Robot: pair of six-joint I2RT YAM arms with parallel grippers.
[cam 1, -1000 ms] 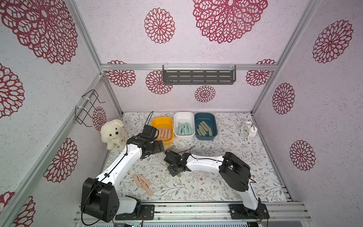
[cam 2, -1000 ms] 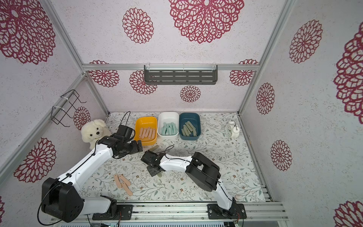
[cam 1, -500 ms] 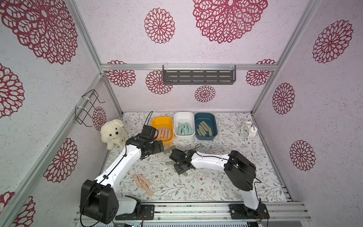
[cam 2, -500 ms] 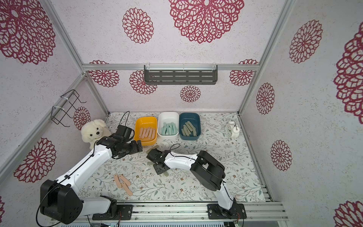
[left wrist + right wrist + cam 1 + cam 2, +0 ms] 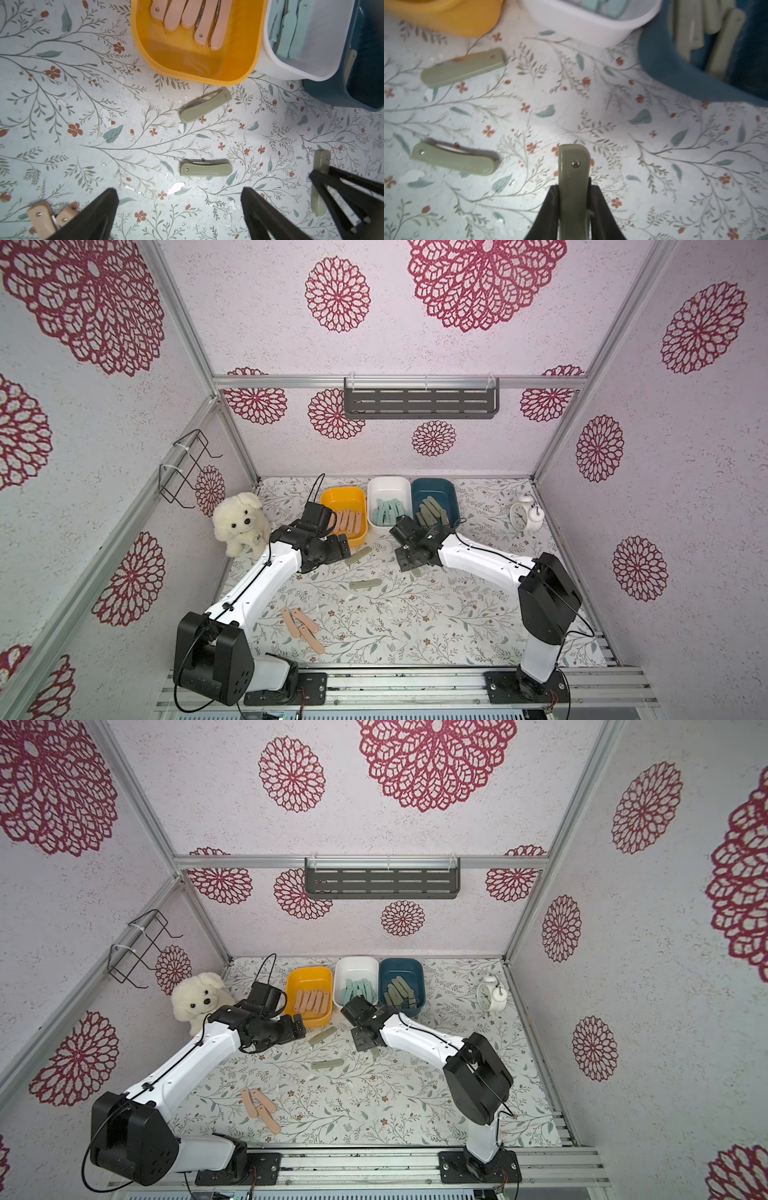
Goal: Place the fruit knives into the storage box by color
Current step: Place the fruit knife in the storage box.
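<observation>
Three storage boxes stand in a row at the back: yellow with peach fruit knives, white with mint ones, blue with sage-green ones. My right gripper is shut on a sage-green knife and hangs over the mat in front of the white box. Two more sage-green knives lie on the mat between the arms. Three peach knives lie nearer the front. My left gripper is open and holds nothing, beside the yellow box's front corner.
A white plush dog sits at the back left, close to my left arm. A white alarm clock stands at the back right. A wire rack hangs on the left wall and a grey shelf on the back wall.
My right gripper has carried the sage-green knife to the right and toward the boxes. The left arm has hardly moved.
</observation>
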